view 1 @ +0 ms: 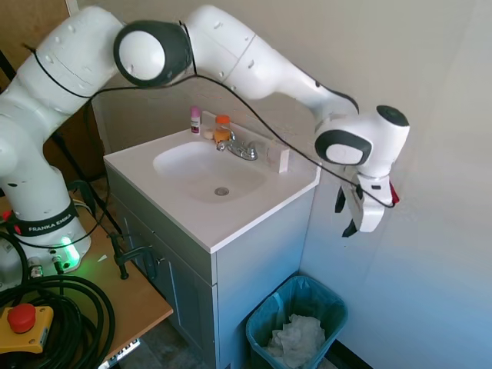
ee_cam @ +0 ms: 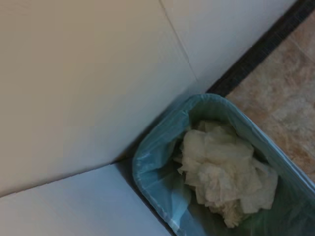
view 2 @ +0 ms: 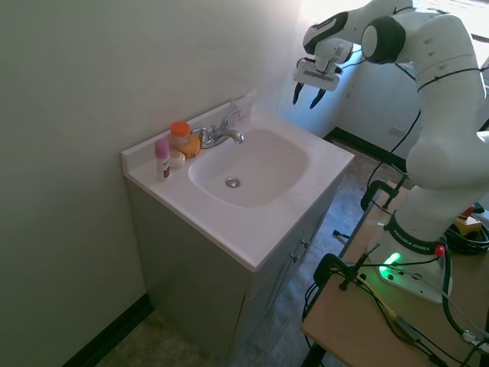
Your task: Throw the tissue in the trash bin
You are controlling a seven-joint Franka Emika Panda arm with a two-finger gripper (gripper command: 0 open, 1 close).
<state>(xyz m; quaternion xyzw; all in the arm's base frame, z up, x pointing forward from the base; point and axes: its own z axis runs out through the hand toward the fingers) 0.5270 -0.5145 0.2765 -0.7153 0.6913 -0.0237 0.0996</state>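
Pale wall, teal-lined rectangular trash bin, crumpled paper

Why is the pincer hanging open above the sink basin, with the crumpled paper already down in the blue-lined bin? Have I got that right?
Not quite. The pincer hangs open, but beside the vanity, above the trash bin, not above the sink basin. The first exterior view shows it. Crumpled paper does lie in the bin.
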